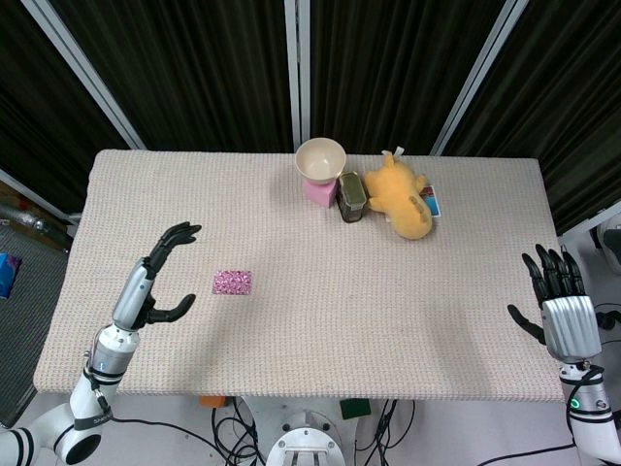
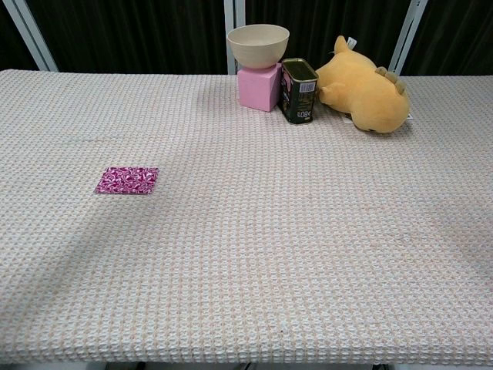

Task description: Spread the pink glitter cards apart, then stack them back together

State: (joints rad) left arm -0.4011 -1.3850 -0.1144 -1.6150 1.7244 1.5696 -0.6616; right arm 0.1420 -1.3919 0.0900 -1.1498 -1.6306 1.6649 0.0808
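Observation:
The pink glitter cards (image 1: 233, 282) lie flat as one neat stack on the woven table mat, left of centre; the chest view shows the same stack (image 2: 127, 180) at the left. My left hand (image 1: 160, 277) hovers just left of the stack, fingers spread and curved, holding nothing and not touching the cards. At the table's right edge my right hand (image 1: 558, 296) stands with fingers apart, far from the cards and empty. Neither hand shows in the chest view.
At the back centre a cream bowl (image 1: 320, 157) sits on a pink block (image 1: 320, 190), next to a dark green tin (image 1: 351, 197) and a yellow plush toy (image 1: 400, 194). The beige table mat (image 1: 388, 320) spans the table.

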